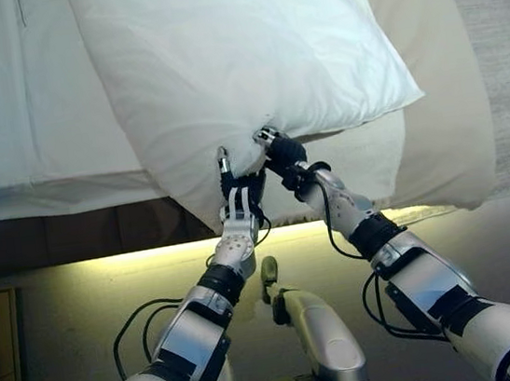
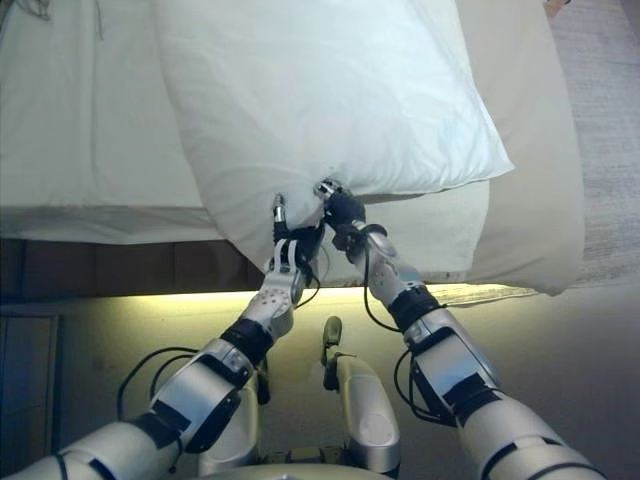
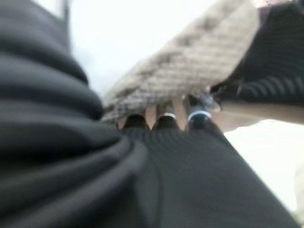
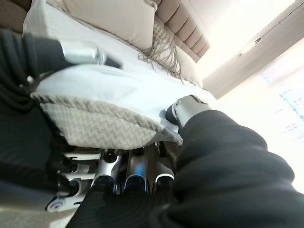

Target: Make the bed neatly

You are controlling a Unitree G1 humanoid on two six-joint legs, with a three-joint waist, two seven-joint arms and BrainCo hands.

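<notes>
Step in hand: carrying the white pillow (image 1: 247, 60) to its place on the bed (image 1: 29, 117); the right hand grips the pillow's near edge, the left is still closing on it.
Left hand (image 1: 235, 193): at the pillow's near edge, fingers up against the fabric; the left wrist view shows them tucked under a grey woven cloth, so whether they curl or lie straight cannot be told.
Right hand (image 1: 281, 157): just beside the left hand on the same near edge; thumb over the white fabric and fingers beneath the woven layer, pinching the edge.
Pillow: lies tilted across the bed's corner, its near edge overhanging the bedside, over a beige cover (image 1: 442, 109).
Other bedding: cushions (image 4: 114, 19) and a fringed throw (image 4: 161, 47) lie beyond the pillow, toward the padded headboard (image 4: 183, 23).
Next move, by judgement: close the left hand on the pillow's edge and open the right hand.
</notes>
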